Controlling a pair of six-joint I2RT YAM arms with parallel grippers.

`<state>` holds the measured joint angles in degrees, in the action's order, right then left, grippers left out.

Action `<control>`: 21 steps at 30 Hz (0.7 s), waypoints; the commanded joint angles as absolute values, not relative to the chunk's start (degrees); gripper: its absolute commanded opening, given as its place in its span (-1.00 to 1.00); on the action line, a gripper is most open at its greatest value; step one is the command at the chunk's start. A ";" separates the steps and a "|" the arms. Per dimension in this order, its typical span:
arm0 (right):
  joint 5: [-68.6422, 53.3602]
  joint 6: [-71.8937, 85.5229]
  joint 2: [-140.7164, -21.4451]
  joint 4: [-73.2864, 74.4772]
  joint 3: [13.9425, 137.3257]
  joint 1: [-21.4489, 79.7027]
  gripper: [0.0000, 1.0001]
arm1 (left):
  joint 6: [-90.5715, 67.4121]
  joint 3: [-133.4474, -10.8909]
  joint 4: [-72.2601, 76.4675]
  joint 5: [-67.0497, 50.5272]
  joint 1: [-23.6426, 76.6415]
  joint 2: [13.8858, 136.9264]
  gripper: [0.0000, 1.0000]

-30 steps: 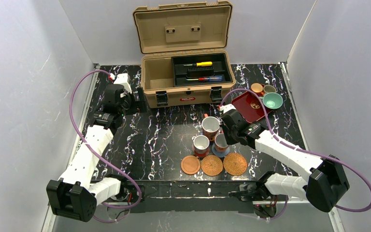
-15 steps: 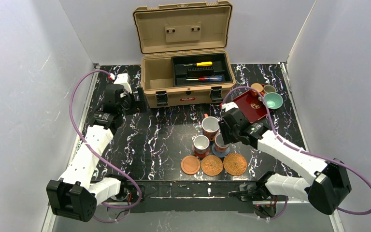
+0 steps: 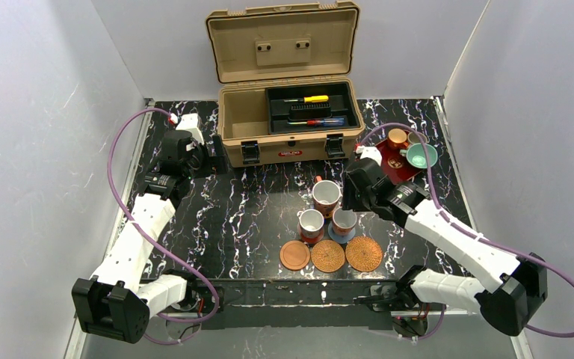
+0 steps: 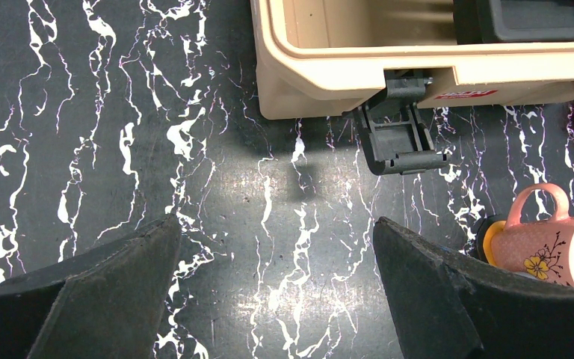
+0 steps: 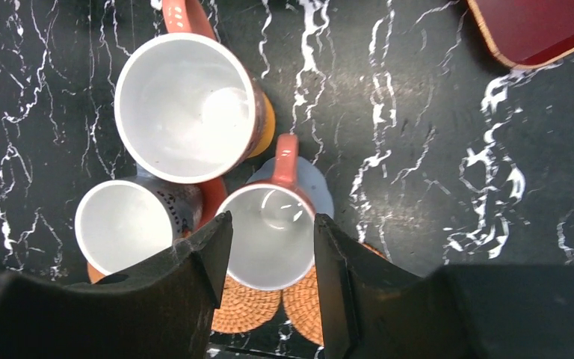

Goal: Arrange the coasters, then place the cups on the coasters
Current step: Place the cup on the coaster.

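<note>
Two reddish cups and a greyish one stand close together mid-table, each on a coaster. The big cup [image 3: 326, 196] [image 5: 187, 105] is on an orange coaster [image 5: 266, 131], the left cup [image 3: 311, 223] on a pinkish-red coaster [image 5: 209, 196], and the right cup [image 3: 344, 221] [image 5: 269, 243] on a blue-grey coaster [image 5: 315, 187]. A smooth brown coaster [image 3: 294, 255] and two woven coasters [image 3: 327, 256] [image 3: 363, 253] lie bare in front. My right gripper [image 3: 351, 196] [image 5: 269, 223] hovers open above the right cup, not touching it. My left gripper [image 3: 213, 161] [image 4: 276, 224] is wide open over bare table.
A dark red tray [image 3: 389, 166] sits at the back right, with an orange cup [image 3: 397, 137] and a teal cup [image 3: 421, 155] beside it. An open tan toolbox [image 3: 291, 123] stands at the back; its latch [image 4: 400, 134] is just ahead of my left gripper.
My right gripper has opened, let go of the right cup on the blue-grey coaster, and drawn up and back toward the tray. The left arm has not moved.
</note>
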<state>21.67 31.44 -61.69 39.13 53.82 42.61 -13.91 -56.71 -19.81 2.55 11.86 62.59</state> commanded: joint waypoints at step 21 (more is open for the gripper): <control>23.68 41.02 -72.26 33.77 51.53 50.05 -0.04 | -13.55 -57.17 -20.82 2.61 12.19 62.46 0.99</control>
